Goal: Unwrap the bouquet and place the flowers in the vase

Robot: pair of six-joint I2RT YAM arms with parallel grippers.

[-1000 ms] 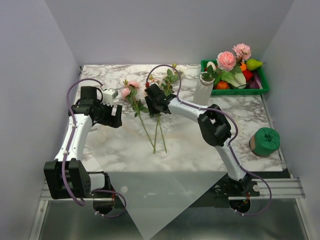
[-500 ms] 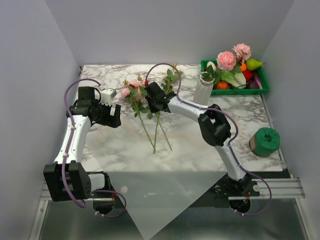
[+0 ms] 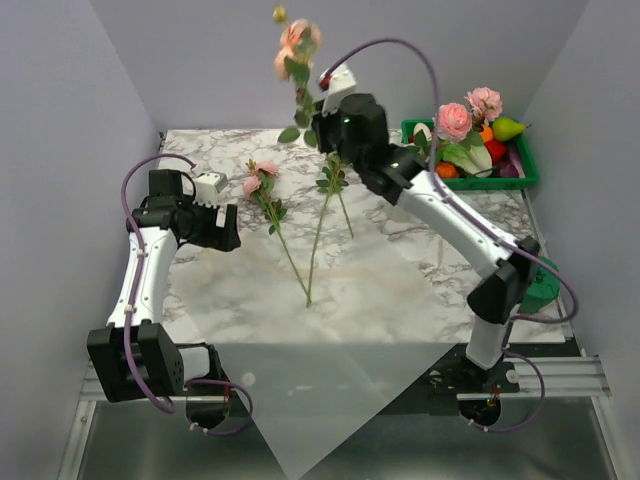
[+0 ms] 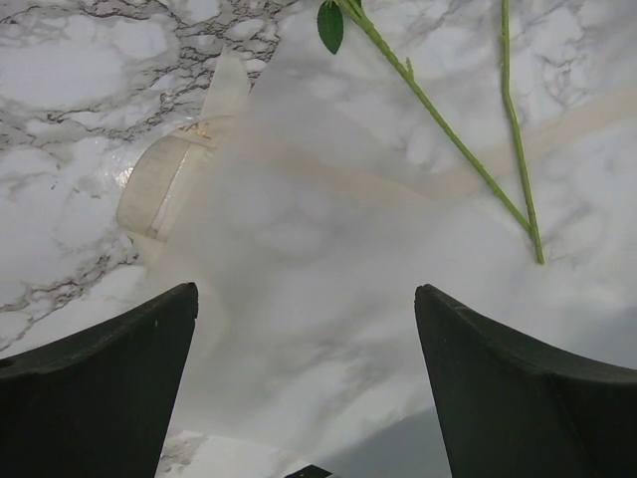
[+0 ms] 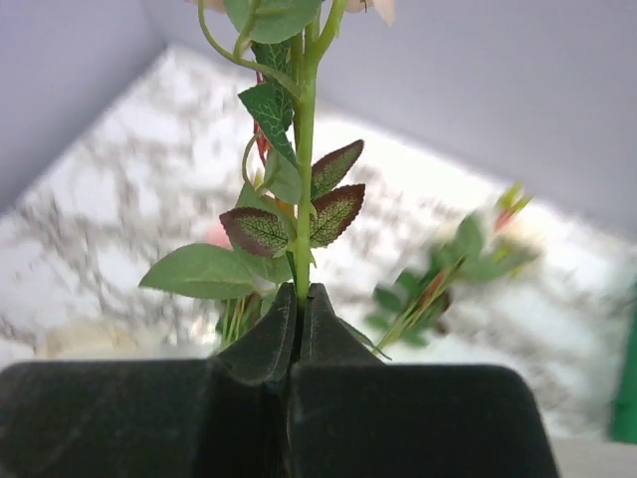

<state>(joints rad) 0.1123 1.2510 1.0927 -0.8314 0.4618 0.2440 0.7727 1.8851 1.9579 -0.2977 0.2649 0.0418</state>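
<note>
My right gripper (image 3: 320, 125) is raised high over the back of the table, shut on the green stem of one flower (image 3: 297, 42). Its pink bloom points up and the stem's tail hangs below. In the right wrist view the gripper (image 5: 302, 294) pinches that stem (image 5: 304, 179) just under red-edged leaves. Two more flowers lie on the marble: a pink one (image 3: 262, 178) and a leafy one (image 3: 331, 180). My left gripper (image 3: 225, 232) hovers low at the left, open (image 4: 304, 289) over hazy white wrapping paper (image 4: 328, 229) and a cream ribbon (image 4: 164, 184). The vase is hidden behind my right arm.
Two pink roses (image 3: 453, 120) stand up behind the right arm. A green tray (image 3: 522, 180) of toy produce sits at the back right. A green roll (image 3: 543, 285) lies by the right elbow. A translucent sheet (image 3: 310, 400) overhangs the near edge.
My right gripper shut on one flower's stem and lifted it off the table, up and toward the back. The other two stems shifted slightly. The left arm barely moved.
</note>
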